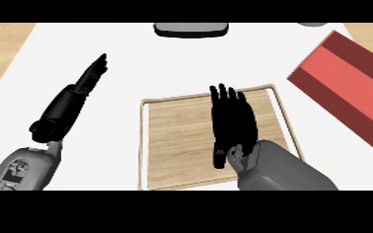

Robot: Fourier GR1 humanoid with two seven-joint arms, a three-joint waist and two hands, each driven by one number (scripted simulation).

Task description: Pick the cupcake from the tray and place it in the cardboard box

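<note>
Hovering flat-fingered over the tray [167, 143], the right hand [233, 123] sits near a red box [339, 84].

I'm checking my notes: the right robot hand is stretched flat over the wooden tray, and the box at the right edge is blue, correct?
Not quite: the box is red, as the head view shows. The rest holds: the right robot hand is stretched flat over the wooden tray.

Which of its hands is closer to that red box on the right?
The right hand. It hovers flat over the wooden tray, just left of the red box. The left hand is far across the counter, left of the tray.
</note>
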